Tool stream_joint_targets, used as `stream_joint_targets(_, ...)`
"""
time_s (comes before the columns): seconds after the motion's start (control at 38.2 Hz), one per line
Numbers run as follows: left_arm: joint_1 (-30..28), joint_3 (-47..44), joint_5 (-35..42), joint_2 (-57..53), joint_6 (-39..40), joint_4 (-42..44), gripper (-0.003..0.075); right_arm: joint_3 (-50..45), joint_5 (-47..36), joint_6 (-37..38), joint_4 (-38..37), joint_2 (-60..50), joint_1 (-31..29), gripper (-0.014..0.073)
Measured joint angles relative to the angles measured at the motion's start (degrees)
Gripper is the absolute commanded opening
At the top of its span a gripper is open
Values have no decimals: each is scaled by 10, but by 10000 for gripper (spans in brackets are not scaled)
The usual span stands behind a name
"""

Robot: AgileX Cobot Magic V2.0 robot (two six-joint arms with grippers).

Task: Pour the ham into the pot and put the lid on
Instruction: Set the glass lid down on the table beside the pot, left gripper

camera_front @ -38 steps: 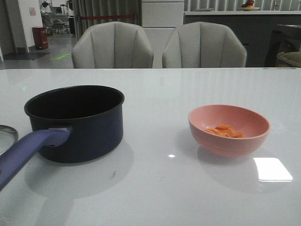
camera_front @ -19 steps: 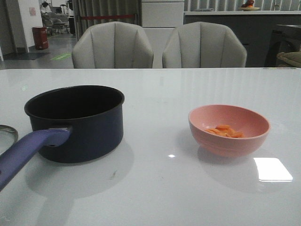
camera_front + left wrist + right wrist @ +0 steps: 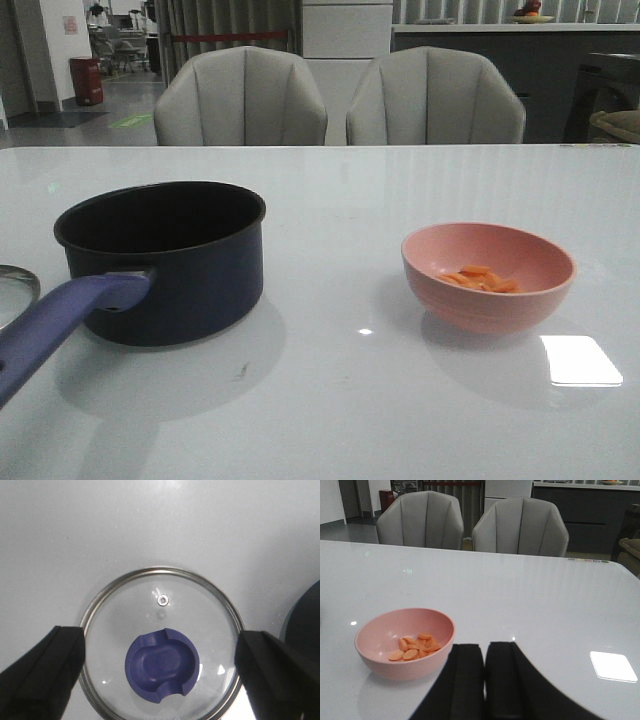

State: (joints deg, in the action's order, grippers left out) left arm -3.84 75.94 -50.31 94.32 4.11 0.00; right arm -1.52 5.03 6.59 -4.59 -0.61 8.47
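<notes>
Ham sits unpoured in our pink bowl; pot empty, lid flat on the bench beneath our spread left claw; right claw pressed together, holding nothing.

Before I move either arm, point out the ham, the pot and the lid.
ham [image 3: 416, 646], right wrist view: middle of the orange slices in the pink bowl.
pot [image 3: 175, 275], front view: its dark outer wall.
lid [image 3: 161, 651], left wrist view: its blue knob.
</notes>
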Motion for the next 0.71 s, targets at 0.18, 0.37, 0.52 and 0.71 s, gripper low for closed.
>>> stream_joint_targets(0.18,0,-69,52,-129,-4,-8,624,0,0,0,0,0,0,169)
stream_joint_targets(0.37,10,-182,134,-283,-5,-10,624,0,0,0,0,0,0,169)
stream_joint_targets(0.52,44,-282,194,-434,-6,-11,624,0,0,0,0,0,0,169)
stream_joint_targets(0.71,50,-395,219,-618,-6,-5,624,0,0,0,0,0,0,169)
